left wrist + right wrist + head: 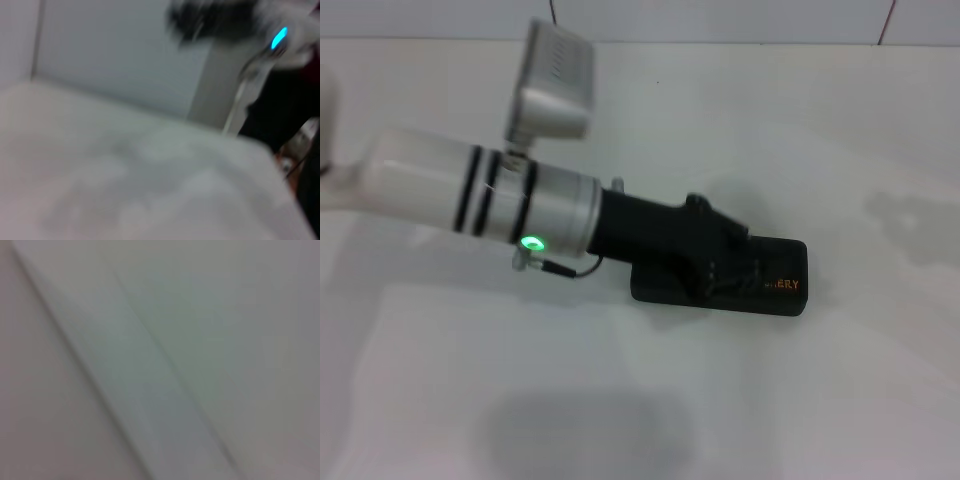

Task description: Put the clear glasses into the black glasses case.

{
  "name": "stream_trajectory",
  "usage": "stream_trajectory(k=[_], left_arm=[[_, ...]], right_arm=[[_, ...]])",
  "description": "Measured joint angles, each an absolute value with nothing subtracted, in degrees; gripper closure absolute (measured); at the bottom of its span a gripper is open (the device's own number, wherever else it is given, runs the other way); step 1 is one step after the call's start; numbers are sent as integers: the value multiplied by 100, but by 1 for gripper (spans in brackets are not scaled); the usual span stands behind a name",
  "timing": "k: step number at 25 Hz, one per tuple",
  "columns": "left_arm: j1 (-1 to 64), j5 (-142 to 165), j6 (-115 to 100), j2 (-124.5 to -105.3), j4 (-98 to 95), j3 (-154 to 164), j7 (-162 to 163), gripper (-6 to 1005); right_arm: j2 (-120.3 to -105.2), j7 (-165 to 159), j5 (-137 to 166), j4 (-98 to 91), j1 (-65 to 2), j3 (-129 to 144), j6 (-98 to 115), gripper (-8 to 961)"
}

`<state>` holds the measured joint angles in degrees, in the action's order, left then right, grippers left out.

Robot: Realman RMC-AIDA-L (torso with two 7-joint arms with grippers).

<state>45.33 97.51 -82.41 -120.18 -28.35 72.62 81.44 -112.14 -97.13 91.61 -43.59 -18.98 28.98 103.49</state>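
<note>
The black glasses case (782, 287) lies on the white table (650, 400) right of centre in the head view, with gold lettering on its right end. My left arm reaches in from the left, and its black left gripper (718, 262) sits directly over the case's left and middle part, merging with it. The clear glasses are hidden or out of view. The case looks low and flat, but I cannot tell if its lid is shut. The right gripper appears blurred at the top of the left wrist view.
The white tabletop runs back to a pale wall (740, 20). The left wrist view shows blurred table (125, 185), a wall panel and the right arm with a blue light (280, 39). The right wrist view shows only a blurred pale surface.
</note>
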Motion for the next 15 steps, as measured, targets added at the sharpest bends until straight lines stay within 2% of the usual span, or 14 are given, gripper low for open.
stream_trajectory(k=[2,5,10,13,15], left_arm=[[4110,9506,-8764,-12000,-3625,7263,8379,843],[3659,9356,-9293,-11948,-4425,7188,8747,841],[2663,9266,-9908,-11965,-5868,7083,8358,742],[2359,9137,-9925,-11955,-6246,7061,8303,682],[2223,8840,-9984,-11910,-6332,6959,8329,606]], right_arm=[[-11198,-9543,9474,-4358,-1985,2902,10582,624],[-11278,-9221,9628,-4357,-2033,2960,10773,621],[-11536,-8150,9627,-4225,-2027,3508,10917,614],[-11573,-7489,9584,-3838,-2107,4080,10919,611],[-11573,-7227,9581,-3654,-2183,4196,10936,608]])
